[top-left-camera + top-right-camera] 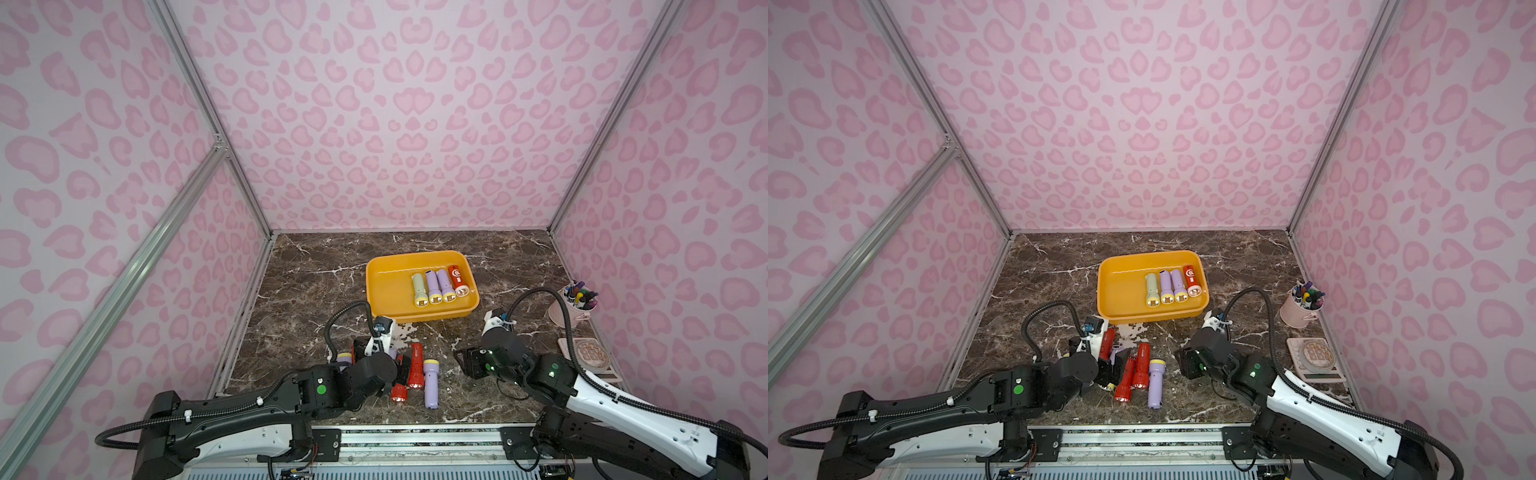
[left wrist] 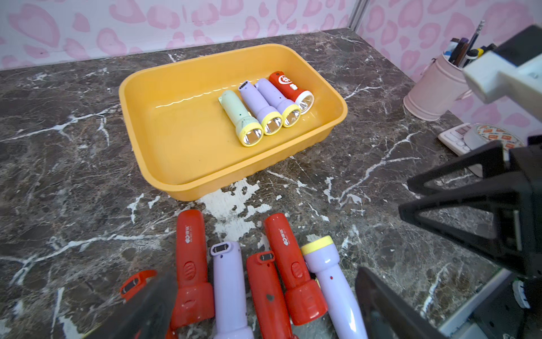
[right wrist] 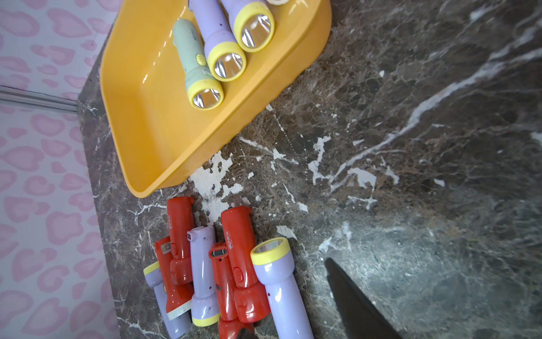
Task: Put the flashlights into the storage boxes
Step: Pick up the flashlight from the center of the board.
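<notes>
The yellow-orange storage box (image 1: 386, 291) (image 1: 1121, 291) (image 2: 181, 132) (image 3: 146, 117) holds a row of flashlights: one pale green (image 1: 419, 289), two lilac (image 1: 433, 286) and one red (image 1: 457, 280). Several more flashlights lie bunched on the marble in front of it, red ones (image 1: 1142, 365) (image 2: 190, 258) and lilac ones (image 1: 1156, 382) (image 2: 228, 281). My left gripper (image 2: 265, 274) hangs open and wide just above this bunch, gripping none of them. My right gripper (image 3: 286, 295) (image 2: 406, 199) is open to the right of the bunch, its fingers empty. A lilac flashlight (image 3: 281, 293) lies on the table to the left of it.
A pink cup of markers (image 1: 571, 309) stands at the right wall. A calculator with a tape roll on it (image 1: 588, 355) lies in front of the cup, beside my right arm. Pink patterned walls enclose the table on three sides.
</notes>
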Motion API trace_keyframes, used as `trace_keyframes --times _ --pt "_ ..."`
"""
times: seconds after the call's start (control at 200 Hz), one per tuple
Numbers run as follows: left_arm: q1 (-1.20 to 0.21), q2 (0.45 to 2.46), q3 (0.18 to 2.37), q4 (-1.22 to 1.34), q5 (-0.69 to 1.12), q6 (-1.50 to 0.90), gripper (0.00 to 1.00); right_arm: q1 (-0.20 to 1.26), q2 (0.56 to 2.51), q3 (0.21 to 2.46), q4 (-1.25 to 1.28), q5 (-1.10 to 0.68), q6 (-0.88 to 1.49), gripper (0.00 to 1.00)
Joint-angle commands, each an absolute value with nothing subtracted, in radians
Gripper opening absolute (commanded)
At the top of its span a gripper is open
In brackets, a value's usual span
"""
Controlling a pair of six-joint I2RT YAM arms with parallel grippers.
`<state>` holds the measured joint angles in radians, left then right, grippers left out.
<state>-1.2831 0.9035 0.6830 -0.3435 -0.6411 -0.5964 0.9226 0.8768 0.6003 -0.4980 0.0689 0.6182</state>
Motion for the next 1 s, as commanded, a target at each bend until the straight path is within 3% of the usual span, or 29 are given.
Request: trace_keyframes --times 0.0,0.43,0.685,0.995 --pt "-1.269 0.855 0.656 -0.313 -0.647 -0.582 0.97 0.961 0.939 0.621 -0.472 0.128 0.65 0.59" --pt "-1.124 0.953 0.752 -0.37 -0.579 -0.509 0.98 1.069 1.13 0.556 -0.373 0.042 0.761 0.58" --pt "-0.99 0.911 0.707 -0.339 -0.466 -0.483 0.98 1.164 1.203 0.59 -0.345 0.054 0.828 0.59" --pt "-0.962 0.847 0.683 -0.36 -0.434 -0.47 0.98 1.203 1.337 0.624 -0.33 0.082 0.874 0.55"
